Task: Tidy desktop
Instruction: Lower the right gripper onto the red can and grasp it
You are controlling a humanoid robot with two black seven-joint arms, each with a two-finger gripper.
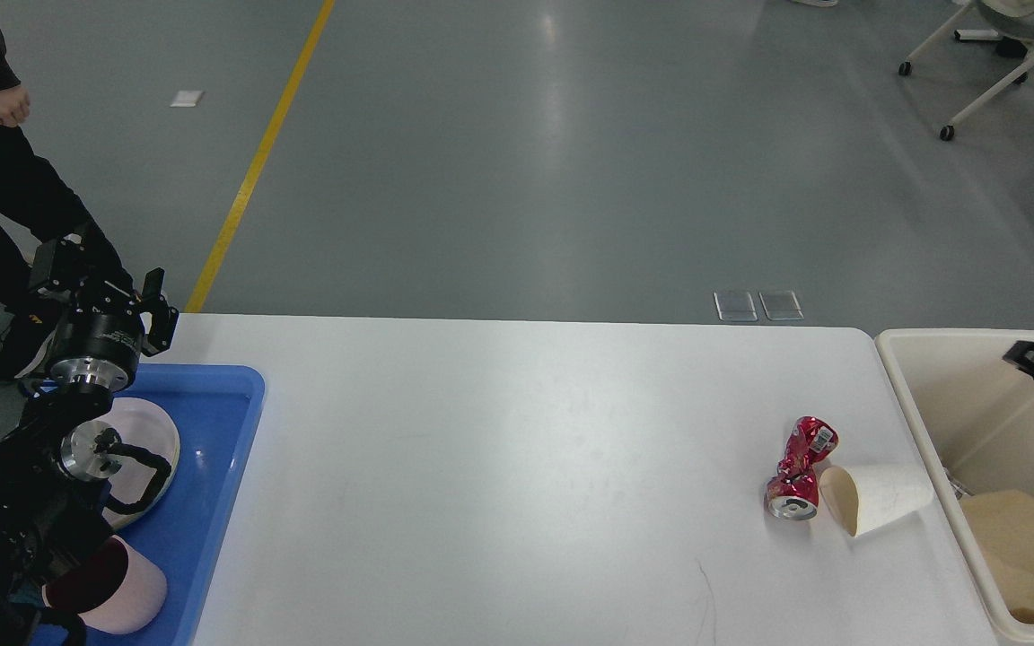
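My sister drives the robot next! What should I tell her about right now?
Left gripper: raised over the far end of the blue tray, holding nothing visible; fingers too dark to read.
Right gripper: over the cream bin, only partly in view.
Done: a brown paper bag lies in the bin; a plate and a pink bowl sit in the tray.
Left: the crushed red can and a tipped paper cup, touching each other on the desktop near the bin. They probably go in the bin next.
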